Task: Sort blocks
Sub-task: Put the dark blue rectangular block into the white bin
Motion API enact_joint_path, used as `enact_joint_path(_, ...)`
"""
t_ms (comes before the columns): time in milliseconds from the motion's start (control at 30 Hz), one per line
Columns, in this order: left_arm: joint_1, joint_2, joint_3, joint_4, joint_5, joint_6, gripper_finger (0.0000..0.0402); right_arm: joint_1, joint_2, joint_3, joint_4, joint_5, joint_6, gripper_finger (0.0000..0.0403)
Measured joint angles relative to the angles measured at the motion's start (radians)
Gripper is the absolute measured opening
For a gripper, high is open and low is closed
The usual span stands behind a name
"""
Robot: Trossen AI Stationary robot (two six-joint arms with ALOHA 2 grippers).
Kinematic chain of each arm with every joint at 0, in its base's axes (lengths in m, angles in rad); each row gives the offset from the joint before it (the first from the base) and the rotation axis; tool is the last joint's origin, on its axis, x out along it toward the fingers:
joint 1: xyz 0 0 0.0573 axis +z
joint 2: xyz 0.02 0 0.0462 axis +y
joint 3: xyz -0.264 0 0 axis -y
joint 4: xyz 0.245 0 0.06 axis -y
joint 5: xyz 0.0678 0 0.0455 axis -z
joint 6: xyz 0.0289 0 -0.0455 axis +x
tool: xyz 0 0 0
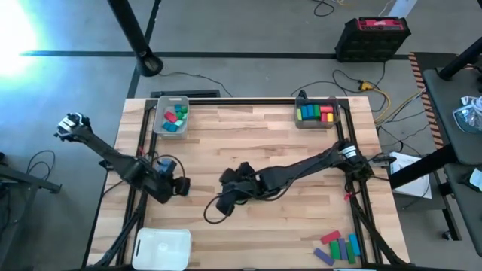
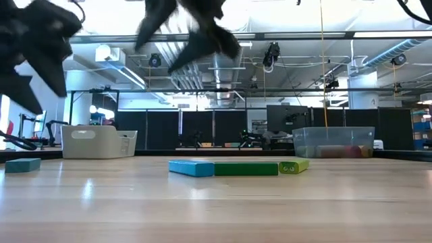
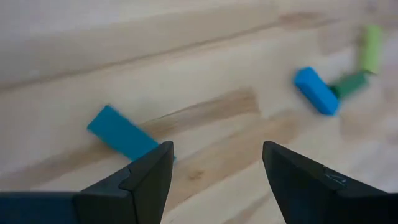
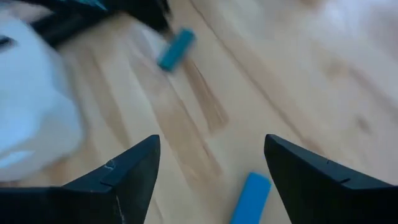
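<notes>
My left gripper (image 3: 217, 152) hangs open above the bare wood, just short of a flat teal block (image 3: 121, 134) that lies on the table. Farther off lie a blue block (image 3: 317, 91), a green bar (image 3: 351, 84) and a yellow-green block (image 3: 372, 46); the low view shows these three in a row, blue block (image 2: 192, 168) leftmost. My right gripper (image 4: 211, 146) is open over the table's middle (image 1: 224, 199), with a blue block (image 4: 252, 199) lying below and between its fingers, untouched. In the high view both arms cover these blocks.
A clear tray (image 1: 171, 117) with green, red and teal blocks stands at the far left. A grey tray (image 1: 316, 113) with several blocks stands at the far right. A white tray (image 1: 162, 248) lies at the near left, and several loose blocks (image 1: 339, 247) at the near right.
</notes>
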Motion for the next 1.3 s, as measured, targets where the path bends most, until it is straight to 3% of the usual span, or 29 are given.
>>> enact_joint_path(333,0.000,0.270,0.007,-0.021,0.082,-0.337,0.0232,-0.025,-0.007,0.245,-0.030,0.000,-0.356,0.0310)
enact_joint_path(567,0.002,0.389,0.007,-0.019,0.082,-0.511,0.0232,-0.031,-0.017,0.373,-0.069,-0.001,-0.509,0.0301)
enact_joint_path(900,0.100,0.581,0.075,-0.038,0.170,-0.470,0.0230,0.027,-0.172,0.488,-0.434,-0.004,-0.522,0.0271)
enact_joint_path(1033,0.123,0.635,0.123,-0.074,0.216,-0.428,0.0189,0.048,-0.260,0.487,-0.537,-0.001,-0.545,0.0254)
enact_joint_path(1200,0.126,0.647,0.146,-0.070,0.221,-0.390,0.0089,0.061,-0.334,0.487,-0.663,0.001,-0.546,0.0231)
enact_joint_path(1300,0.126,0.620,0.162,-0.071,0.251,-0.322,0.0079,0.068,-0.357,0.484,-0.747,0.000,-0.537,0.0220)
